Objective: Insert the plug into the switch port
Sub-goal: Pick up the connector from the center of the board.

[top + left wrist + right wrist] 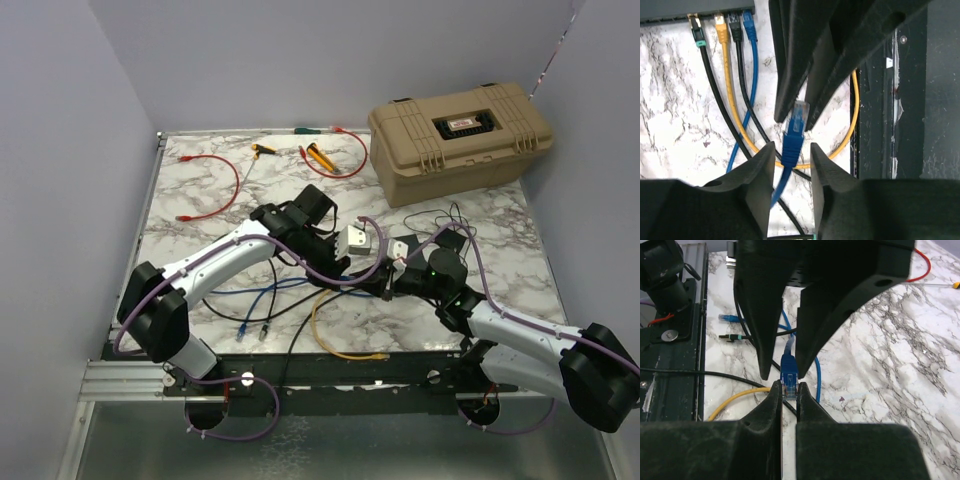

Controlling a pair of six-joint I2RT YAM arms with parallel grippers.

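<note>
A blue plug (790, 371) on a blue cable hangs between both grippers above the marble table. My right gripper (789, 386) is shut on the plug's clear tip. My left gripper (792, 148) is open, its fingers either side of the plug's blue boot (791, 142) without touching it. The two grippers meet at the table's middle front in the top view (375, 275). The dark-grey switch (690, 9) lies at the top left edge of the left wrist view, with several cables plugged into its ports. In the top view it is hidden under my right arm.
A big tan case (460, 135) stands at the back right. A red cable (215, 185) and screwdrivers (320, 155) lie at the back. A yellow cable (345, 350) loops near the front edge. Loose plug ends (250, 330) lie front left.
</note>
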